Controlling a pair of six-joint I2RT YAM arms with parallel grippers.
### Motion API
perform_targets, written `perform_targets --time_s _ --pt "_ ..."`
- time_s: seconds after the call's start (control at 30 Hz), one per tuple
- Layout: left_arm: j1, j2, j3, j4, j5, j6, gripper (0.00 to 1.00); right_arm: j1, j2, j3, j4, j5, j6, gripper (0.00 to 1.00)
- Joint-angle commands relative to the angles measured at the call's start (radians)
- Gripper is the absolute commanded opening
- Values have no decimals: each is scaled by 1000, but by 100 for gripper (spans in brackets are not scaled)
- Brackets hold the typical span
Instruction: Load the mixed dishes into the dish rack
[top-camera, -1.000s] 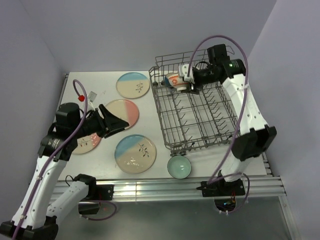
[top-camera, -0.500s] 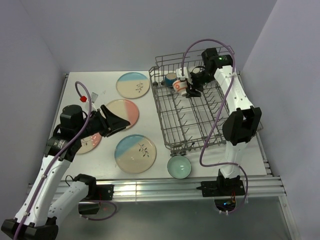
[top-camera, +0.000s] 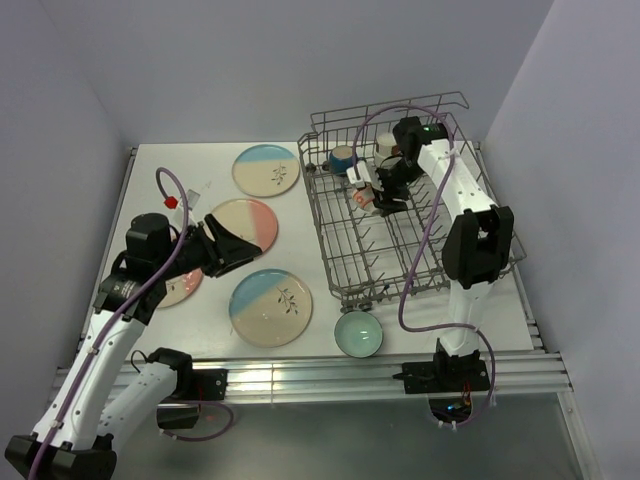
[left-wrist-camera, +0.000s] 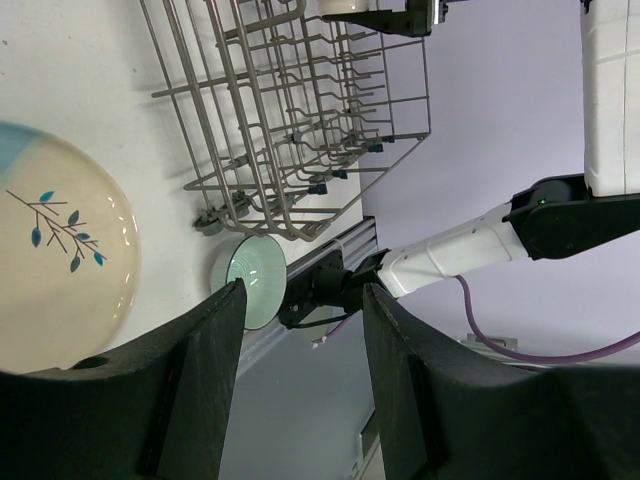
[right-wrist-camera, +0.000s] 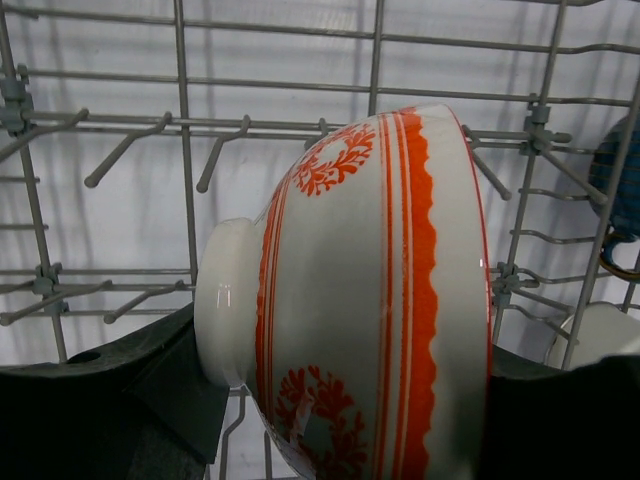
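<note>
The right gripper (top-camera: 375, 188) reaches into the far-left part of the rack (top-camera: 400, 283), its jaws clamped on the orange-red bowl (top-camera: 359, 186). The right wrist view shows the bowl tipped on its side above the tines, a finger (right-wrist-camera: 100, 400) pressed to each side. Just beyond it, in the rack's far-left corner, sits the dark-blue mug (top-camera: 342, 158).

The left gripper (top-camera: 240, 248) hovers over the near edge of the pink plate (top-camera: 245, 218) with its jaws wide and nothing between them. Three more plates lie on the table (top-camera: 200, 165) left of the rack: a blue one far (top-camera: 266, 169), a blue one near (top-camera: 270, 307), and a pink one (top-camera: 183, 288) partly under the left arm. The teal bowl (top-camera: 358, 333) sits near the rack's near-left corner.
</note>
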Motion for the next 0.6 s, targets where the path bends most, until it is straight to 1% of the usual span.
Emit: perform_targets --time_s 0.0,0.27,0.43,0.57 --pt "3 3 -2 48 21 26 56 14 -13 -14 -91 38 -73 22" --pt "3 -14 -26 54 18 17 56 15 -45 -103 -91 58 -117 22" --pt "3 -11 -39 66 27 12 56 17 -50 -146 -11 71 -70 24" --pt "3 0 -33 66 28 17 56 22 -1 -98 13 70 -18 24"
